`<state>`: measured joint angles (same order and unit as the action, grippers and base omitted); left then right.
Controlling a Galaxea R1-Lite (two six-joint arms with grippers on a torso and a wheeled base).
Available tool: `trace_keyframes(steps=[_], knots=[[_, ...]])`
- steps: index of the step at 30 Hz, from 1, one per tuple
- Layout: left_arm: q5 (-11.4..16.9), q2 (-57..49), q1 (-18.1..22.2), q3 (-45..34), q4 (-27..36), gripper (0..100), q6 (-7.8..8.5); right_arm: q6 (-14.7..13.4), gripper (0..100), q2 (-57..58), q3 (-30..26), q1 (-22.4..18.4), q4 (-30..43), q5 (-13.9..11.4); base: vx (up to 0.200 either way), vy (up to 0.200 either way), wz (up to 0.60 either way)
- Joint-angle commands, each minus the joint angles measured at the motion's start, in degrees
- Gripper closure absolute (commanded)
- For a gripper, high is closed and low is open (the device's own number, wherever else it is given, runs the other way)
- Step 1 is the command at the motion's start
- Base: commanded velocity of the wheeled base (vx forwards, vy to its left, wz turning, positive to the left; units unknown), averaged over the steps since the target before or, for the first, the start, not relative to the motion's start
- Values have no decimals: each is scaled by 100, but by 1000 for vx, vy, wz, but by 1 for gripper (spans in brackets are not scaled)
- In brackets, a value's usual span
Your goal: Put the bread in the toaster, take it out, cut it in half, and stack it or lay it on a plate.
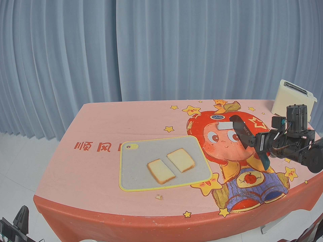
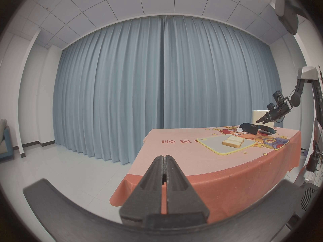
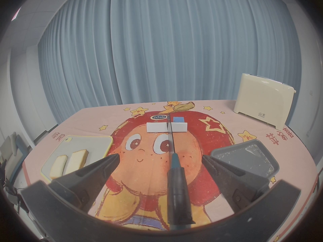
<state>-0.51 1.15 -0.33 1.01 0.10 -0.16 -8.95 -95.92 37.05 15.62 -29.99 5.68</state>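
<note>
Two bread halves [image 1: 161, 170] [image 1: 181, 159] lie side by side, slightly apart, on the grey cutting board [image 1: 134, 172]; the right wrist view has them too [image 3: 69, 162]. A black knife [image 1: 241, 127] with a teal handle rests on the table, its blade in a white knife rest [image 1: 224, 125]. My right gripper [image 1: 250, 140] hovers just over the handle [image 3: 176, 185], open, fingers wide on either side without touching it. A cream toaster [image 1: 292, 99] stands at the far right corner. A dark grey plate [image 3: 245, 157] lies near the toaster. My left gripper [image 2: 165, 182] is shut, off the table's left side.
A small crumb [image 1: 158, 196] lies in front of the cutting board. The tablecloth's left and far parts are bare. A blue curtain hangs behind the table.
</note>
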Motion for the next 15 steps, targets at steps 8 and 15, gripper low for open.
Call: trace_keyframes(steps=[8, 15], knots=[[-2, 8, -2, -101, -1, 100, -2, 7, 0, 354, -31, 161, 11, 30, 0, 0, 0], [-2, 8, -2, -101, -1, 100, -2, -10, 0, 512, -84, 434, 19, 47, 0, 0, 0]])
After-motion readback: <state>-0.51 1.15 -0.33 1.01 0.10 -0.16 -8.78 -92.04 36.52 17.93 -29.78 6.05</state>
